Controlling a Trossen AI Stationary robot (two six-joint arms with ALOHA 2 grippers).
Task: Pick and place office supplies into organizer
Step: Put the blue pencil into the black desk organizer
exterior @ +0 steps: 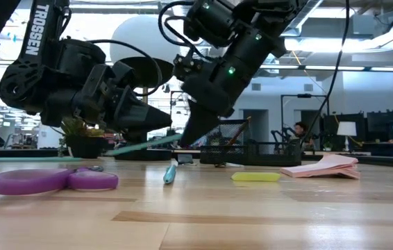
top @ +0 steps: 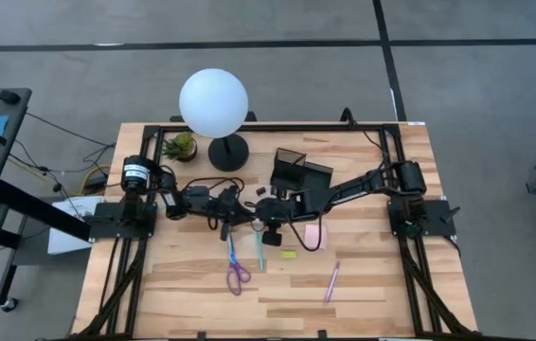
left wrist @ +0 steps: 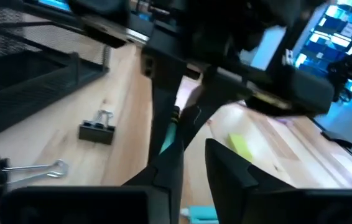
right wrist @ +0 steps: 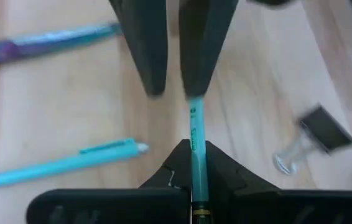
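Observation:
My right gripper is shut on a teal pen above the table's middle. My left gripper faces it, open by a narrow gap, and the pen runs below one of its fingers. One more teal pen, the purple-handled scissors, a yellow piece, the pink sticky pad and a pink-purple pen lie flat on the wood. Black clips lie near the black mesh organizer. My right gripper pinches the teal pen near one end between its two fingers, coming down at a slant from the right. The pen is lifted clear, nearly level, and sticks out toward the table's left. My left gripper: I cannot tell whether its finger touches the pen's shaft.
A white globe lamp and a small potted plant stand at the far side, left of the organizer. Black rails frame the table. A person sits far off in the room behind.

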